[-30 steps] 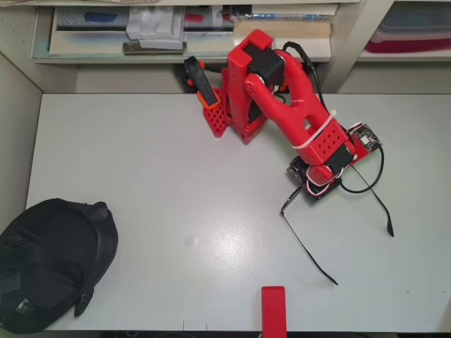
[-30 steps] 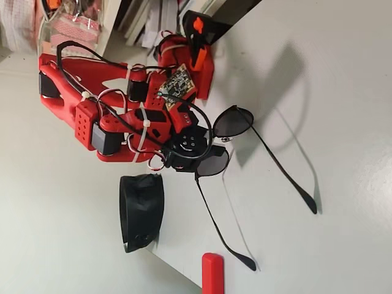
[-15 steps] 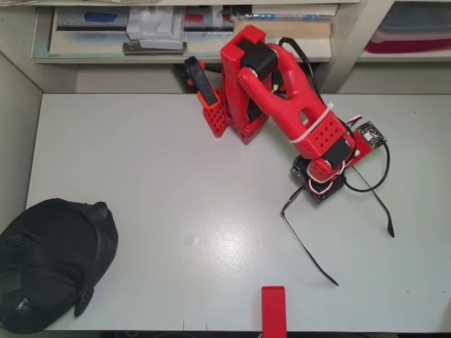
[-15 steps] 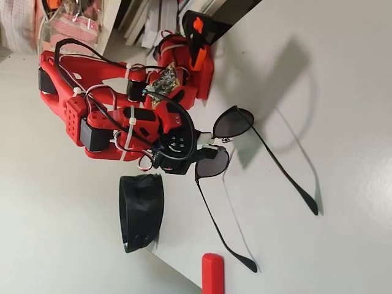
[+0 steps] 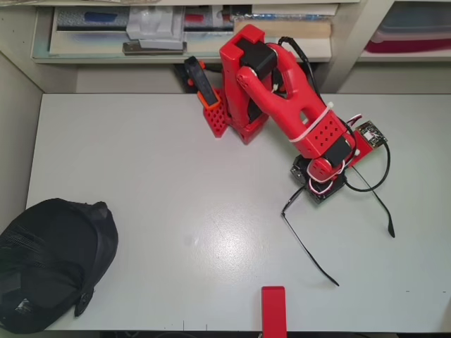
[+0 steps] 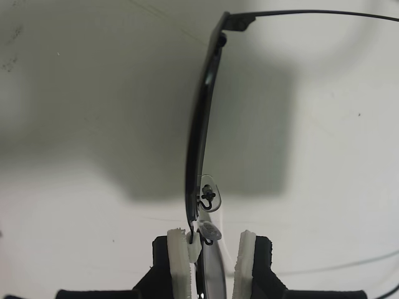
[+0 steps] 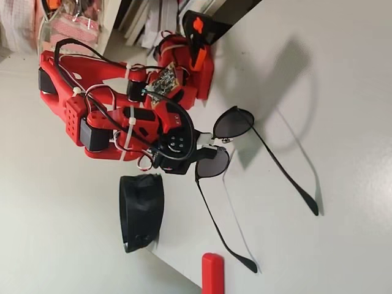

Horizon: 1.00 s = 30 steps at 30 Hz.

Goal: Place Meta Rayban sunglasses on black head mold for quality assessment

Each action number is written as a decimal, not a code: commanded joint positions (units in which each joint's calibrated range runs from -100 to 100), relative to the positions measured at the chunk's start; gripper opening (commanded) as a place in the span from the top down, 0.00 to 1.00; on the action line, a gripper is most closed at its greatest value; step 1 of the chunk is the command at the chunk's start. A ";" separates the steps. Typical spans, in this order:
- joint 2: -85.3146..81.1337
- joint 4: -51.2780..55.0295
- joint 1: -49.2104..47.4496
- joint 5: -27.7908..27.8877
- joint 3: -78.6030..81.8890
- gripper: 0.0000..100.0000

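The sunglasses are thin and black-framed, standing at the right of the white table with both long temples pointing toward the front edge. My gripper is right over their front. In the wrist view the frame runs up from between my gripper's narrow-set white pads, beside the nose pads. In the fixed view the lenses sit at the gripper. The black head mold lies at the front left corner, far from the gripper; it also shows in the fixed view.
A red block stands at the table's front edge near the left temple tip; it also shows in the fixed view. The arm's red base and a black-orange clamp are at the back. Shelves run behind the table.
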 commanded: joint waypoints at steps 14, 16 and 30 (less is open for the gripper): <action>-3.63 -0.50 -2.15 -0.39 0.89 0.58; -3.63 -0.50 -1.88 -0.20 0.89 0.58; -3.55 -0.50 -1.70 -0.46 2.08 0.58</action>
